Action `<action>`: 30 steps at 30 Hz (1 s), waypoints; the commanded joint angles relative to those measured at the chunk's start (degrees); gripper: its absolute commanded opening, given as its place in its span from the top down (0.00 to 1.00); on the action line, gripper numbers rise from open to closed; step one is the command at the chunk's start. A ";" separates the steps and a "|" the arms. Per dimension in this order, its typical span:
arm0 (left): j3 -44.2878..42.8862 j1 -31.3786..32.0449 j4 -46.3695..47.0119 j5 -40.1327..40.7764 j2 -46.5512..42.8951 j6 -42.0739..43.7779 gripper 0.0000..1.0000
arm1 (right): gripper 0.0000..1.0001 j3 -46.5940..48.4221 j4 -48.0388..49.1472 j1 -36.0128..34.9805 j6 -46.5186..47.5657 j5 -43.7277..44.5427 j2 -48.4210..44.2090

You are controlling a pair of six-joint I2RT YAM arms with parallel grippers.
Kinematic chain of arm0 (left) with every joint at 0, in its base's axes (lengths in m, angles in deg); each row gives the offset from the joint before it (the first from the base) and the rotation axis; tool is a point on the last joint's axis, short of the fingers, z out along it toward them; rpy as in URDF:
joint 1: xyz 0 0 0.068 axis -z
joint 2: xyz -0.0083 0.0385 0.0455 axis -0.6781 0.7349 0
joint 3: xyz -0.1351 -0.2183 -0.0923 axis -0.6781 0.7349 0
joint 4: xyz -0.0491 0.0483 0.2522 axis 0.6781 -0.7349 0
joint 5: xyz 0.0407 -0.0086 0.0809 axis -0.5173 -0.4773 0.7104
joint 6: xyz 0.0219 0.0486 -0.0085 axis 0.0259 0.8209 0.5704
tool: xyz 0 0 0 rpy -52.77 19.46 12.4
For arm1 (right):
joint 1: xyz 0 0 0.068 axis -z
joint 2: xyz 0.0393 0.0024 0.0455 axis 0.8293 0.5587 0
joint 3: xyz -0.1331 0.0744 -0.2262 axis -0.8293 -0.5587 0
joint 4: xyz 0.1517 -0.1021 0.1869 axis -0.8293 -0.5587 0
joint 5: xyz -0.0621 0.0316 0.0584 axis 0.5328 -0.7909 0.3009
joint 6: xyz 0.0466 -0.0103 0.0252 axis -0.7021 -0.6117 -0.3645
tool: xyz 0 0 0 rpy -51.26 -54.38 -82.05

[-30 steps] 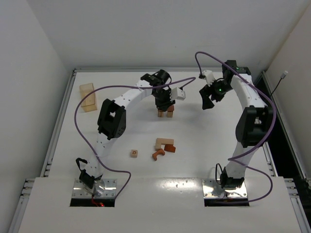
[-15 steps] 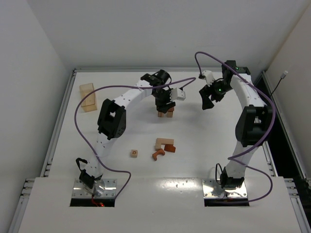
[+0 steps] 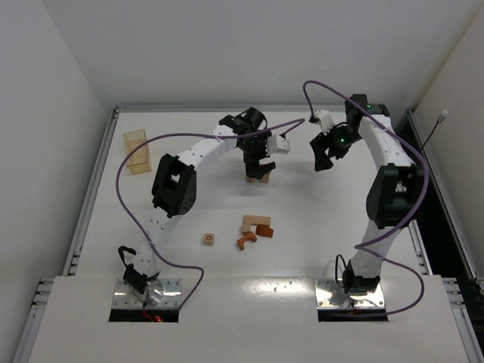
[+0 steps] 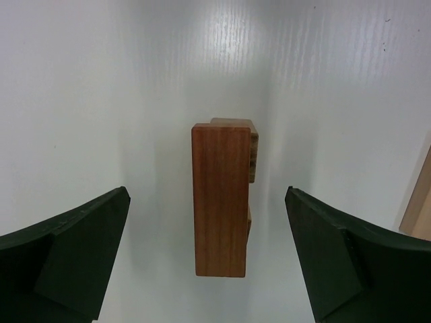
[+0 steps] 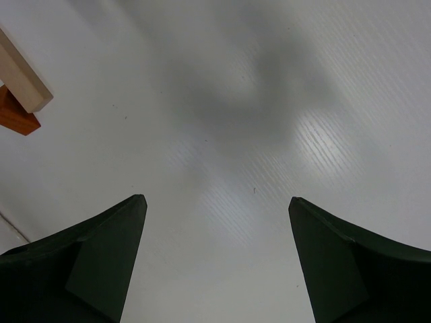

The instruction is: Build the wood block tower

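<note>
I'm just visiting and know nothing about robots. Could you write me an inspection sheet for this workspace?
Surface: white table, no spills seen.
Job's things: wood block tower, reddish-brown bar on top; loose blocks, arch and small cube lie nearer the arms.
Clutter: pale wooden box, far left.
Grippers: left gripper open, straddling the tower top, not touching; right gripper open over bare table, holding nothing.
Cables: purple cables loop along both arms, off the blocks.
Surroundings: white walls; metal rails around the table; dark gap with a thin white-tipped rod at the right wall.
</note>
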 commanded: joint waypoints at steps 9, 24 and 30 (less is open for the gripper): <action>-6.02 0.72 7.62 15.74 -13.54 -5.01 0.00 | 0.16 2.96 -0.76 -0.18 -0.07 -2.56 -0.53; 39.03 -19.05 23.35 0.65 -49.23 -41.13 0.00 | 0.22 -28.93 14.67 -28.98 -1.12 -2.67 -26.53; 60.06 -21.69 29.07 -0.22 -61.72 -45.44 0.00 | 0.40 -32.63 25.49 -37.16 -4.90 -0.90 -24.53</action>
